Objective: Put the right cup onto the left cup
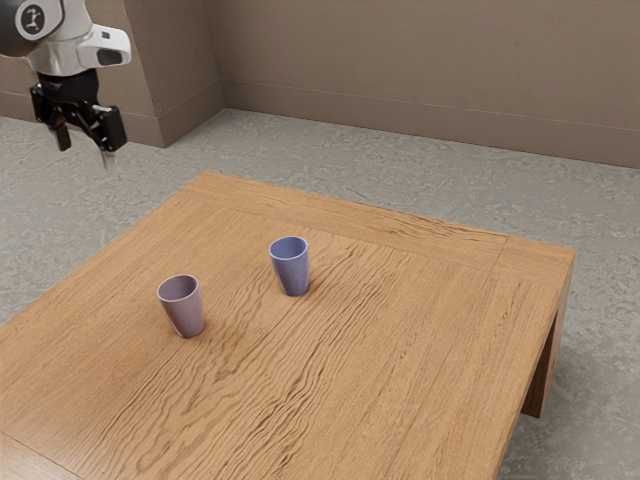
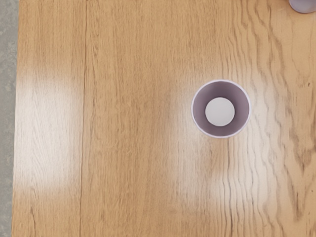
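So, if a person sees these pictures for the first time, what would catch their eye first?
Probably the blue cup, near the exterior view's middle, and the mauve cup, further to its left, both upright on the wooden table. Next, the open black gripper at the exterior view's upper left.

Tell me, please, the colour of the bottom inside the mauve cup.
The inside bottom looks pale, nearly white; the wrist view shows it best.

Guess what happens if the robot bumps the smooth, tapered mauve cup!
The smooth, tapered mauve cup might tip, since its base is narrower than its rim. It's probably light, being hollow and empty. If it fell, its round sides would likely let it roll.
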`<act>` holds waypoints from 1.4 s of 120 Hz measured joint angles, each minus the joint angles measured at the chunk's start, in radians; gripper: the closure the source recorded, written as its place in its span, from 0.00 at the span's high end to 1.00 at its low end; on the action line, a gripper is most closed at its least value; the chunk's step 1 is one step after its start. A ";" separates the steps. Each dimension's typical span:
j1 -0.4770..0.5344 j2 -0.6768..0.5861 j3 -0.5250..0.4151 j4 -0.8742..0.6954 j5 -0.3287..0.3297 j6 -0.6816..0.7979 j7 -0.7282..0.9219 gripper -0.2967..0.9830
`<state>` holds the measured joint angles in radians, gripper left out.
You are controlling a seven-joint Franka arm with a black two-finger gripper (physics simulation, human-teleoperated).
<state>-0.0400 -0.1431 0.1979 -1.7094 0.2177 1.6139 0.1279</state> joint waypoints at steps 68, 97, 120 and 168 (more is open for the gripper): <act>0.014 0.029 0.000 -0.154 -0.004 0.061 0.024 0.77; -0.007 0.156 -0.059 -0.145 -0.009 0.217 0.021 0.77; -0.011 0.259 -0.090 -0.116 -0.100 0.343 0.017 0.77; -0.021 0.417 -0.152 -0.070 -0.164 0.489 0.001 0.77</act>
<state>-0.0606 0.2740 0.0456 -1.7792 0.0540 2.1033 0.1290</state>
